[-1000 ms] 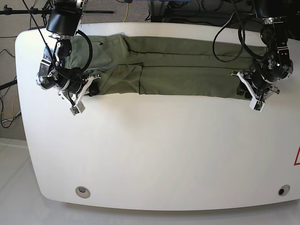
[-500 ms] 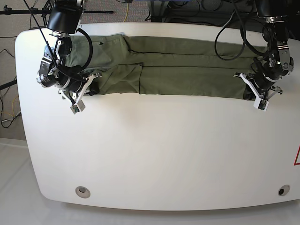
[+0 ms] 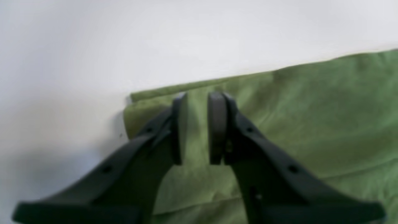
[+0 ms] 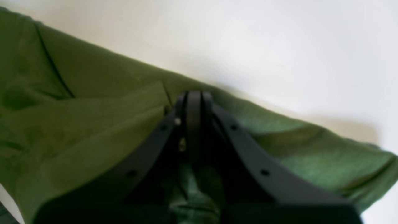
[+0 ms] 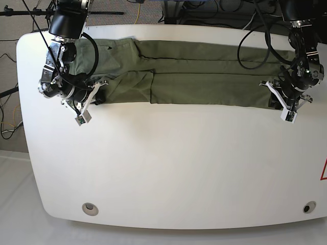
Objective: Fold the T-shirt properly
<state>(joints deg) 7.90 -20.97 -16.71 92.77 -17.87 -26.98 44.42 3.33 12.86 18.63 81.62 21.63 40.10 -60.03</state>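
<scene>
The olive-green T-shirt [image 5: 204,76] lies folded into a long band across the back of the white table [image 5: 179,163]. My left gripper [image 5: 276,100] is at the band's right end. In the left wrist view it [image 3: 197,124] stands open by a narrow gap, low over the shirt's corner [image 3: 311,124], and cloth shows between the pads. My right gripper [image 5: 99,95] is at the band's left end, by the sleeve. In the right wrist view it [image 4: 193,102] is shut on the T-shirt [image 4: 77,124], with cloth bunched between the finger bases.
Cables and stands [image 5: 214,13] crowd the floor behind the table's back edge. Two round holes [image 5: 90,207] [image 5: 306,207] sit near the front corners. A red mark [image 5: 324,171] shows at the right edge. Bare white tabletop stretches in front of the shirt.
My left gripper has shifted outward to the right at the shirt's end, and its jaws now stand less far apart. The right gripper has drawn a little to the left, still shut.
</scene>
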